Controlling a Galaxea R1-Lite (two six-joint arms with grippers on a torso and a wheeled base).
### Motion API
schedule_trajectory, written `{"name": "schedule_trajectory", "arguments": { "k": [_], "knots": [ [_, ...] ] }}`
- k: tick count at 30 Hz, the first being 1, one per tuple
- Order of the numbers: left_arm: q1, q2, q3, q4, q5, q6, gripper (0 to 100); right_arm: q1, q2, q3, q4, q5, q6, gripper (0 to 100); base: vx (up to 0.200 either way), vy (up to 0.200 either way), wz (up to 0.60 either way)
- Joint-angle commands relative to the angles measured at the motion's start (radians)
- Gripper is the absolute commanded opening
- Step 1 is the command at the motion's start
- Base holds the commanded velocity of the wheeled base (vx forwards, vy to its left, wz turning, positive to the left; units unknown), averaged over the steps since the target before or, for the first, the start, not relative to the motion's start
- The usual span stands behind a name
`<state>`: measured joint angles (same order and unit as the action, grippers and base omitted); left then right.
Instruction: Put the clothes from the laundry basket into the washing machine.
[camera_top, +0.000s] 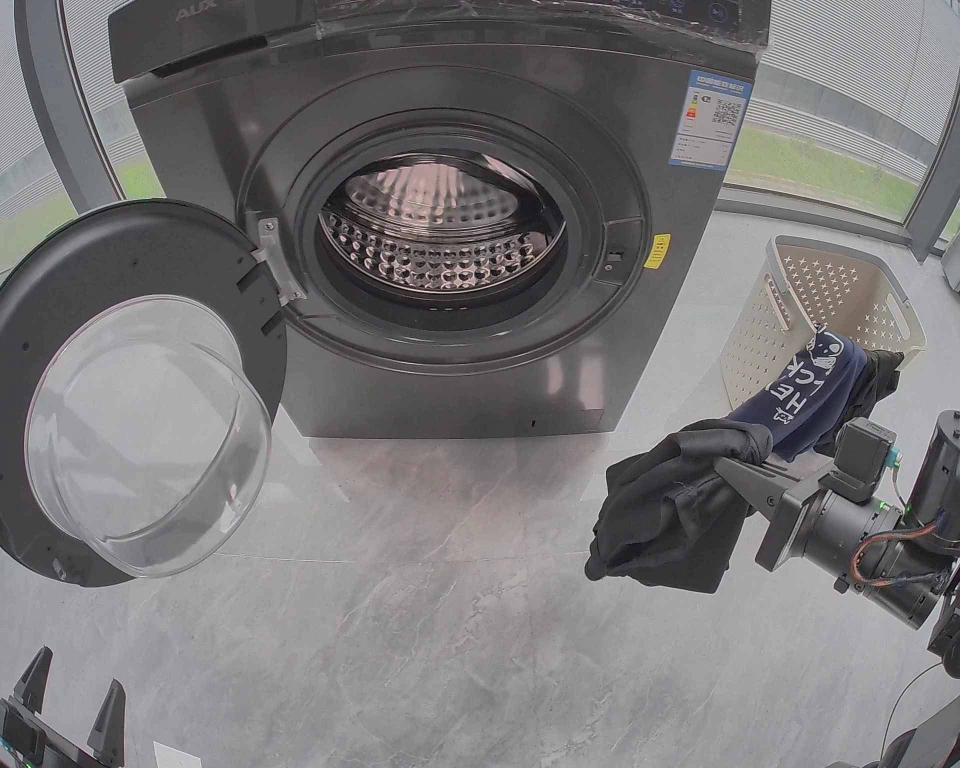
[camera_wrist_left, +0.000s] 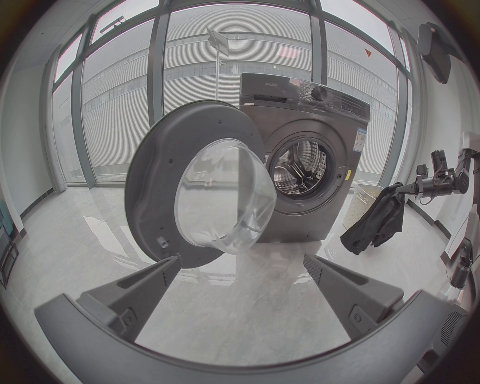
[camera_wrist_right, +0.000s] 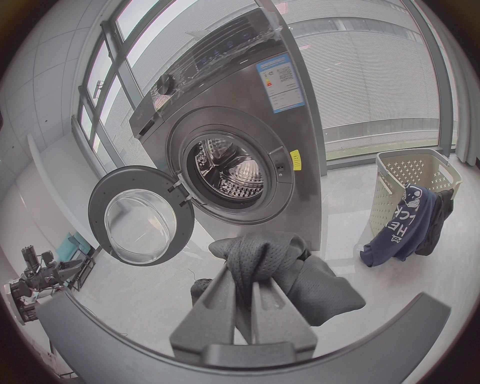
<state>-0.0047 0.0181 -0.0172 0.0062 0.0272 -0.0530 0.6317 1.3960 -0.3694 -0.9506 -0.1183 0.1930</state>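
Note:
The grey washing machine stands ahead with its round door swung wide to the left and the steel drum showing bare. My right gripper is shut on a black garment that hangs above the floor, right of the machine and in front of the white laundry basket. A navy top with white print and a dark piece drape over the basket's front rim. In the right wrist view the black garment bunches over the closed fingers. My left gripper is open, low at the near left.
Glossy grey floor tiles stretch between me and the machine. The open door juts out at left, close to my left gripper. Glass walls stand behind the machine and basket.

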Motion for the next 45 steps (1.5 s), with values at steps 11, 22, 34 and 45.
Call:
{"name": "schedule_trajectory", "arguments": {
  "k": [11, 22, 34, 45],
  "knots": [
    [0.000, -0.009, 0.014, 0.000, 0.000, -0.001, 100, 0.000, 0.001, 0.001, 0.003, 0.000, 0.000, 0, 0.000, 0.000, 0.00],
    [0.000, -0.009, 0.014, 0.001, 0.000, -0.001, 100, 0.000, 0.001, 0.007, 0.001, 0.000, 0.000, 0, 0.109, 0.000, 0.00],
    [0.000, -0.009, 0.014, 0.000, 0.002, -0.001, 100, 0.000, 0.001, 0.009, 0.000, 0.000, 0.000, 0, 0.000, -0.033, 0.00],
    [0.000, -0.009, 0.014, 0.000, 0.000, -0.001, 100, 0.000, 0.003, 0.009, 0.003, 0.003, 0.000, 0, 0.000, -0.073, 0.00]
  ]
}}
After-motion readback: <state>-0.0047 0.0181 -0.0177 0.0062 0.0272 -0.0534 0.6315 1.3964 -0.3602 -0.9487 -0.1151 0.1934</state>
